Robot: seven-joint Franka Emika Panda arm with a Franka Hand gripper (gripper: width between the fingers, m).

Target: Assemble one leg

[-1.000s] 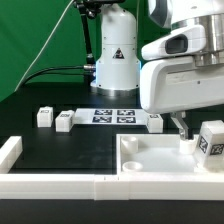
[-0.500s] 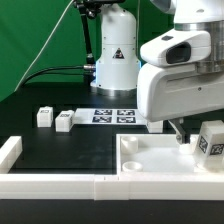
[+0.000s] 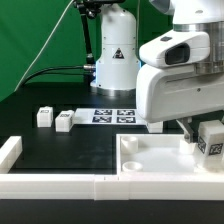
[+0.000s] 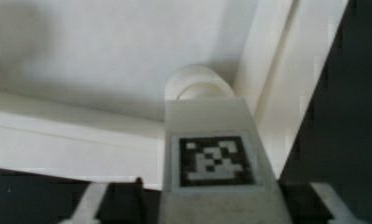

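My gripper (image 3: 199, 138) is closing on the leg (image 3: 212, 138), a white stubby block with black-and-white tags, over the exterior view's right end of the big white panel (image 3: 150, 160). In the wrist view the leg (image 4: 213, 150) sits between my two dark fingers (image 4: 144, 205), tag facing the camera. Its far end meets a round corner socket (image 4: 201, 78) of the panel (image 4: 94, 60). Whether it touches the socket I cannot tell.
Two more legs (image 3: 44, 117) (image 3: 64, 121) lie on the black table at the exterior view's left, and a third (image 3: 156, 122) lies half hidden behind my arm. The marker board (image 3: 112, 116) lies in front of the robot base. A white rim (image 3: 60, 184) runs along the front.
My arm's white body has turned a little and shifted slightly to the exterior view's left. The leg stays over the same end of the panel.
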